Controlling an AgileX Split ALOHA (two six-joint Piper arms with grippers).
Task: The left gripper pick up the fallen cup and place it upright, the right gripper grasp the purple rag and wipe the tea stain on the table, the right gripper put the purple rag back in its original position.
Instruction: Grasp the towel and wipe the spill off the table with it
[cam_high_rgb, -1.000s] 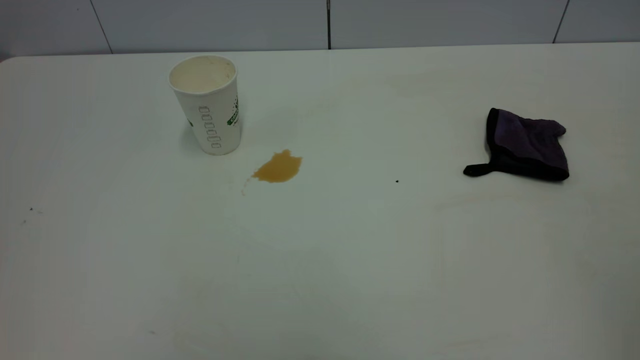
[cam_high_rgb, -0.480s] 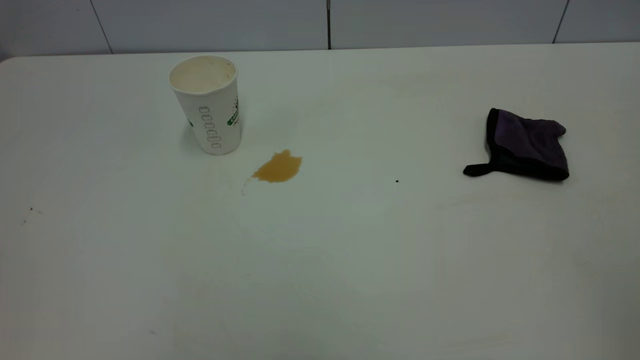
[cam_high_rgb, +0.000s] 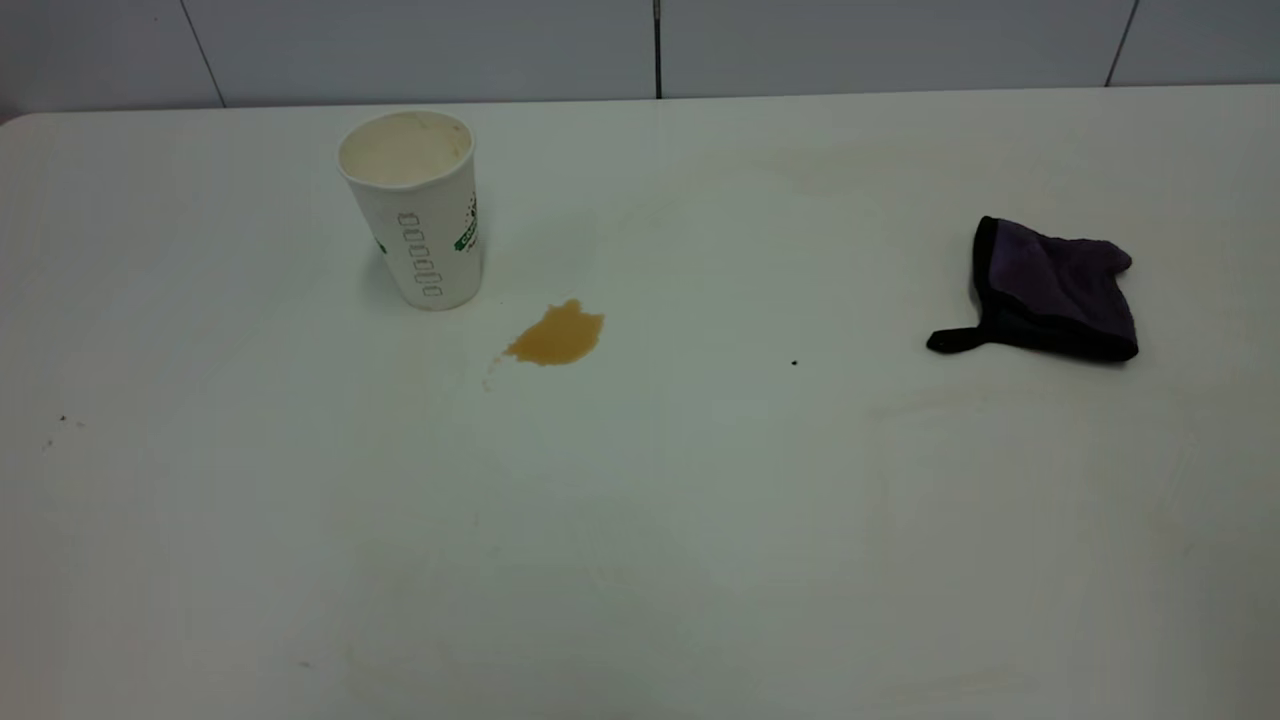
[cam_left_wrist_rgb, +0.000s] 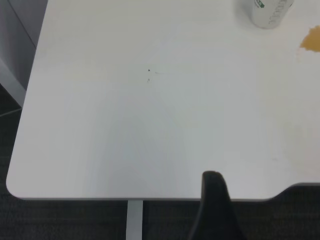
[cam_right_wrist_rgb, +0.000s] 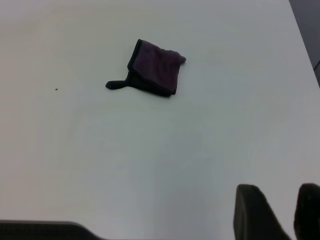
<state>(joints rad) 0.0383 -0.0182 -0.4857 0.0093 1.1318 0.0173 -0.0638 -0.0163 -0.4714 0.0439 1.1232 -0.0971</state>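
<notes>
Nothing changed on the table (cam_high_rgb: 640, 560) since half a second ago, same layout as a full second back too. Cup (cam_high_rgb: 414, 207) upright toward the far left, open mouth up, tea-tinted inside, column of little boxes facing the camera. Tea stain (cam_high_rgb: 556, 336) just beside the cup's base on the near-right side, not touching it, unwiped. Purple rag (cam_high_rgb: 1053, 291) folded flat well off toward the right edge, black loop tab sticking out toward the middle of the table, untouched.

Neither arm visible from the exterior camera. Left gripper (cam_left_wrist_rgb: 216, 210) back at the near edge by the near-left corner, only one dark finger showing in its wrist cam, so can't tell whether spread or closed. Cup base (cam_left_wrist_rgb: 268, 12) and a sliver of stain (cam_left_wrist_rgb: 312, 39) well away from it, way across the table. Right gripper (cam_right_wrist_rgb: 274, 215) hanging over the near side toward the right edge, two fingers (cam_right_wrist_rgb: 252, 212) visible with a gap between, spread and holding nothing. Rag (cam_right_wrist_rgb: 155, 69) well ahead of it on the table, bare white surface in between and no obstacle on that line. Just a tiny black speck (cam_high_rgb: 794, 362) between stain and rag, plus a couple more specks (cam_high_rgb: 62, 418) near the left edge.
</notes>
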